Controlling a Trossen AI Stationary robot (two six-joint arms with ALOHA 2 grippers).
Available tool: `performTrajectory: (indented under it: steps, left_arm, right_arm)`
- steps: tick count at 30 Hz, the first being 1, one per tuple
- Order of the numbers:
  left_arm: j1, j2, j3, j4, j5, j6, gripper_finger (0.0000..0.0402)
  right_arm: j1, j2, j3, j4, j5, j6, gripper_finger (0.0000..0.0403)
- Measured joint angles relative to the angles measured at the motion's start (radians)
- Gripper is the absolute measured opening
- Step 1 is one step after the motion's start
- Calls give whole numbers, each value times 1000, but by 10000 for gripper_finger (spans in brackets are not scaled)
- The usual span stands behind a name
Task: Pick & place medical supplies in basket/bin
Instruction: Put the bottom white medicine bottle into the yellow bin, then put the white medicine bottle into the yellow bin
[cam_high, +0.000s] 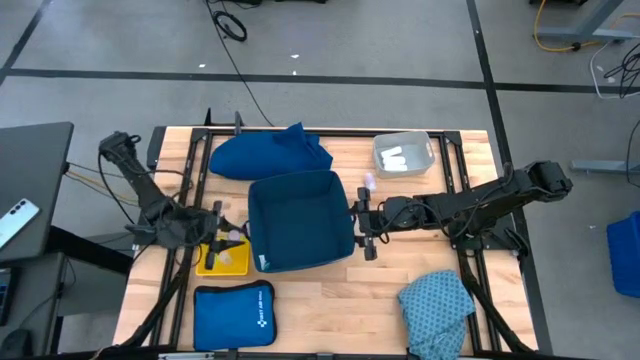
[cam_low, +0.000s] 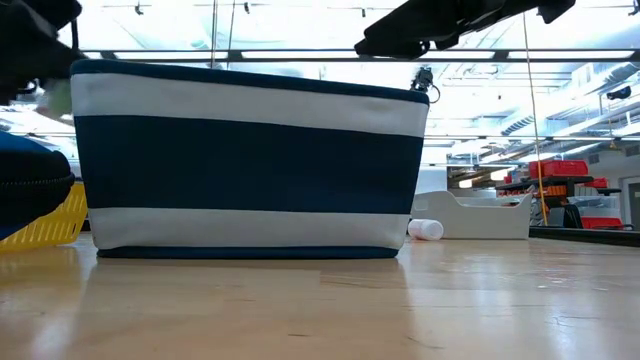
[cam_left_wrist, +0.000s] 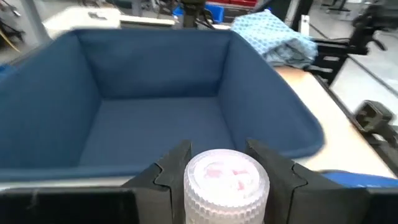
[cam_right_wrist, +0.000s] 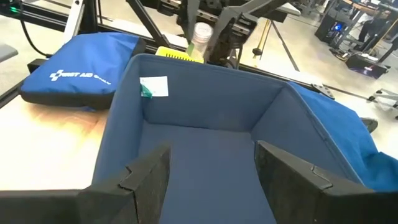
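Observation:
A dark-blue fabric basket (cam_high: 300, 220) stands open at the table's middle. My left gripper (cam_high: 232, 238) is at the basket's left wall, above a yellow tray (cam_high: 215, 262), shut on a small clear vial (cam_left_wrist: 227, 183) with a ridged cap. My right gripper (cam_high: 362, 230) is open and empty at the basket's right wall; its fingers (cam_right_wrist: 146, 177) stand over the rim. A dark-blue cloth (cam_high: 270, 152) lies behind the basket. A teal speckled cloth (cam_high: 438, 305) lies at the near right. White rolls lie in a light-grey bin (cam_high: 403, 153). One tiny vial (cam_high: 367, 182) lies on the table. My left gripper pinches the clear vial between its two fingers, one on each side of its body just under the ridged cap (cam_left_wrist: 227, 171). The fingers come from the table's left. The vial stands roughly upright, cap up (cam_right_wrist: 200, 34), lifted clear of the yellow tray at about the basket rim's height.
A flat bright-blue zip pouch (cam_high: 233, 315) with a white logo lies at the near left. A small vial lies on the table to the right of the basket. Bare wood shows in front of the basket. Dark frame rails run along both table sides.

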Motion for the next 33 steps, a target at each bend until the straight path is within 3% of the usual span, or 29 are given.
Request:
performTrajectory:
  steps: [6, 12, 19, 25, 33]
  left_arm:
    - [-95, 52, 0, -118, -75, -158, 139]
    - [-143, 124, -55, -79, -106, -252, 139]
    - [-154, 162, -205, 220, -130, -247, 139]
    - [-154, 169, -216, 247, -140, -197, 140]
    - [-154, 168, -216, 249, -123, -196, 250]
  right_arm:
    - [2, 0, 0, -21, 1, 21, 238]
    - [2, 0, 0, -22, 1, 23, 238]
    - [2, 0, 0, -28, 2, 23, 238]
    - [2, 0, 0, -28, 2, 23, 238]
    - [2, 0, 0, -28, 2, 23, 238]
